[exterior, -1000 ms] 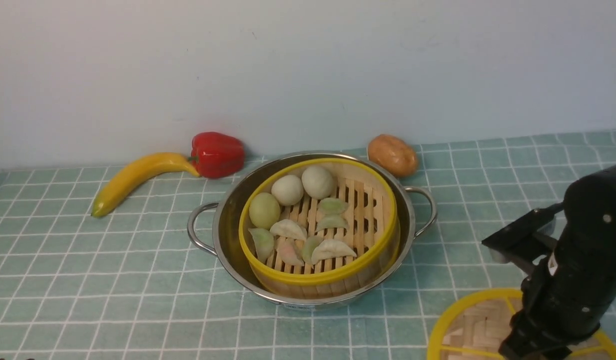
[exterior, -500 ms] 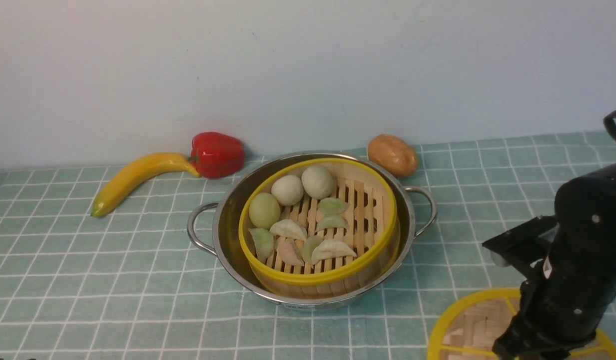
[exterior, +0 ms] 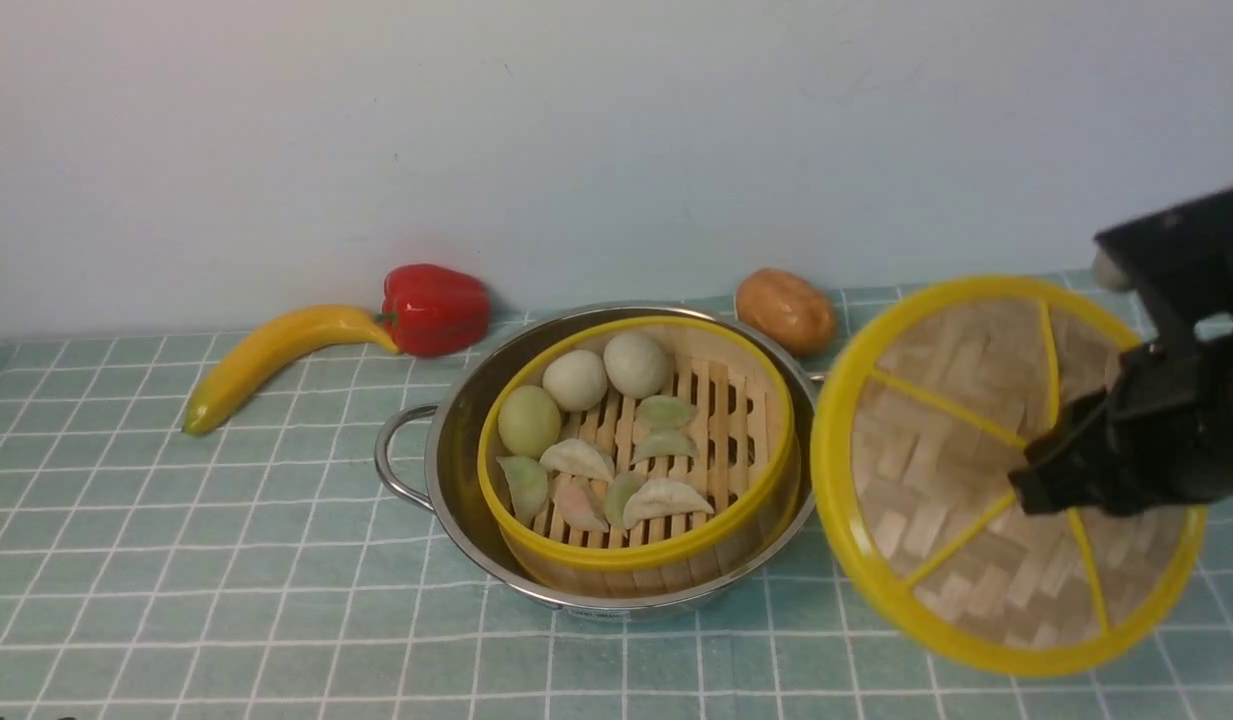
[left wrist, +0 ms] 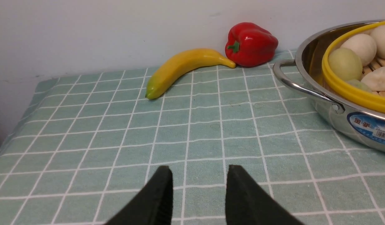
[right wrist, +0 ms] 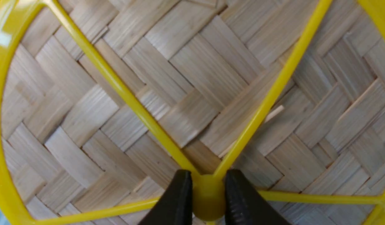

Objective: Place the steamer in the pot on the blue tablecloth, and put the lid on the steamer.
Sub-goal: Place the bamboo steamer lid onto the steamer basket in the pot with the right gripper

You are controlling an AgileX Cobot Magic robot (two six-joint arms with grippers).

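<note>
The steamer [exterior: 721, 420], holding white and green dumplings and buns, sits inside the steel pot [exterior: 454, 440] on the blue tablecloth [exterior: 226, 560]. The woven lid [exterior: 936, 470] hangs in the air just right of the pot, tilted with its spoked face toward the camera. My right gripper [exterior: 1036, 490] is shut on the lid's yellow hub; in the right wrist view the lid [right wrist: 192, 78] fills the frame and the gripper [right wrist: 208, 187] pinches the hub. My left gripper [left wrist: 198, 178] is open and empty, low over the cloth left of the pot [left wrist: 308, 56].
A banana [exterior: 276, 355] and a red pepper [exterior: 434, 308] lie by the back wall left of the pot. A potato [exterior: 786, 310] sits behind the pot's right side, close to the raised lid's rim.
The right gripper closed on the lid's hub and lifted the lid off the cloth, up and toward the pot, tilting it. The steamer and pot stayed put.
</note>
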